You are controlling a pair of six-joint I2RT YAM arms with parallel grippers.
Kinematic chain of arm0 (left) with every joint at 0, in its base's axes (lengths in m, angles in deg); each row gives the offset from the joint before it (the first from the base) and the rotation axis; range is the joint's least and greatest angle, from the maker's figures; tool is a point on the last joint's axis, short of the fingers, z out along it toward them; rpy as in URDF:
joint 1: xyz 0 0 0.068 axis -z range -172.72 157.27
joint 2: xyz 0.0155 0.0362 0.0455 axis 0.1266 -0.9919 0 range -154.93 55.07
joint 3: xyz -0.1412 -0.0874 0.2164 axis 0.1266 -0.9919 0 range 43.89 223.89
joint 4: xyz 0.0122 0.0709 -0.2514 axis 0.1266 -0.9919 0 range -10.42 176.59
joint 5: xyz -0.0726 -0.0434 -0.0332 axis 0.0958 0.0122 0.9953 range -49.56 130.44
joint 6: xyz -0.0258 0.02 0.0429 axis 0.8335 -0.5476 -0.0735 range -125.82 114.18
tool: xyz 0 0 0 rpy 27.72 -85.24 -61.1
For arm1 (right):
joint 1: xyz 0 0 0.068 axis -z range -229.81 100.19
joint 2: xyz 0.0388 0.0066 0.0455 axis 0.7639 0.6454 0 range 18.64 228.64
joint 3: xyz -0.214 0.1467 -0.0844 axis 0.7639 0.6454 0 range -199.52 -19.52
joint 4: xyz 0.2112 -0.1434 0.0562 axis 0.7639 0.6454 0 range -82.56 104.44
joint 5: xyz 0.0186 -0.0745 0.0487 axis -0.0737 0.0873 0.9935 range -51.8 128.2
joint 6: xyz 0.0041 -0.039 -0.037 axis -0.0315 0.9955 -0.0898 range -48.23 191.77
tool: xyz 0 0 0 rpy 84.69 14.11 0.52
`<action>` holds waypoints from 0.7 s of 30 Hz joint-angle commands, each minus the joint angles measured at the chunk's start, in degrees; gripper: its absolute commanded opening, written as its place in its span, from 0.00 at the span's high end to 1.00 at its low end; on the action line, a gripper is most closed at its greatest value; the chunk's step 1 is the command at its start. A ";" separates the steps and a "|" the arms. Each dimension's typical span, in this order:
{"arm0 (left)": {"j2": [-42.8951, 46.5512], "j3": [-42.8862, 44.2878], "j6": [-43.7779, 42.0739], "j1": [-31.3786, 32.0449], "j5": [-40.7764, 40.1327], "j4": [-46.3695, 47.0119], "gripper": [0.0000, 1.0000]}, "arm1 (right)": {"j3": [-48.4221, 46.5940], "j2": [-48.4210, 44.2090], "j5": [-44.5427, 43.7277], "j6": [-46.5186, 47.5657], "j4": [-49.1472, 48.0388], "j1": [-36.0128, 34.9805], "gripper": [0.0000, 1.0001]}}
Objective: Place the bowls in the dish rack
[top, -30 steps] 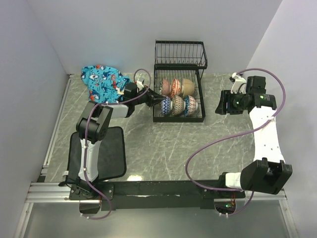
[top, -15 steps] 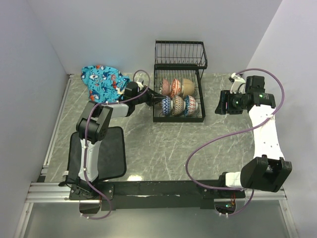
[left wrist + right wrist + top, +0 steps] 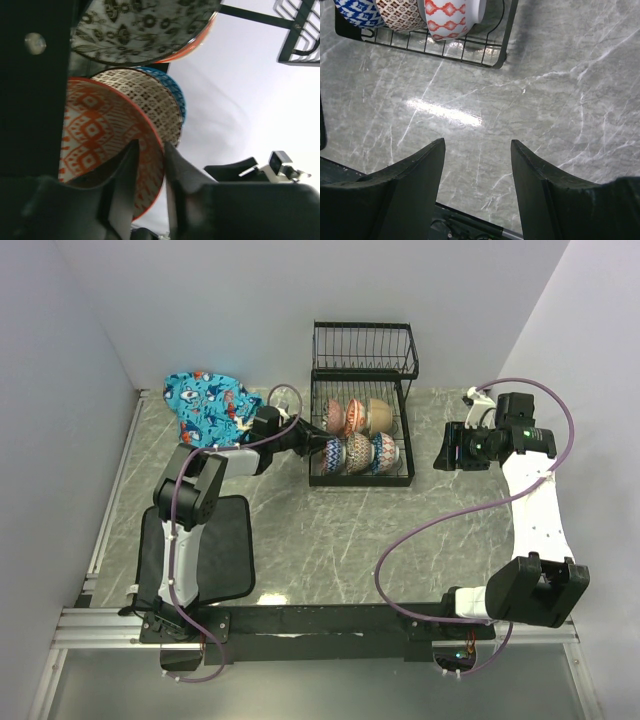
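Note:
The black wire dish rack (image 3: 362, 370) stands at the back middle; its near corner shows in the right wrist view (image 3: 496, 62). Several bowls stand on edge in its lower tier (image 3: 358, 435). My left gripper (image 3: 312, 447) is at the rack's left end. In the left wrist view it (image 3: 150, 147) is opening at the rim of the salmon-orange patterned bowl (image 3: 95, 140). Behind that bowl are the brown dotted bowl (image 3: 145, 97) and the blue bowl (image 3: 179, 97), with the black-and-white bowl (image 3: 145, 25) above. My right gripper (image 3: 441, 456) (image 3: 477, 150) is open and empty over the table right of the rack.
A blue patterned cloth (image 3: 208, 405) lies at the back left. A black mat (image 3: 210, 545) lies by the left arm's base. The rack's upper basket (image 3: 364, 345) holds nothing. Walls close in on the left, back and right.
My left wrist has shifted slightly at the rack's left end, still at the bowl. The right arm's lower link has shifted a little; its gripper stays open in place.

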 commanded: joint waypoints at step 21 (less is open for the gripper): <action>20.08 7.24 -30.61 -1.82 0.29 -25.71 0.01 | -0.54 -1.91 0.53 -1.07 -5.20 0.28 0.01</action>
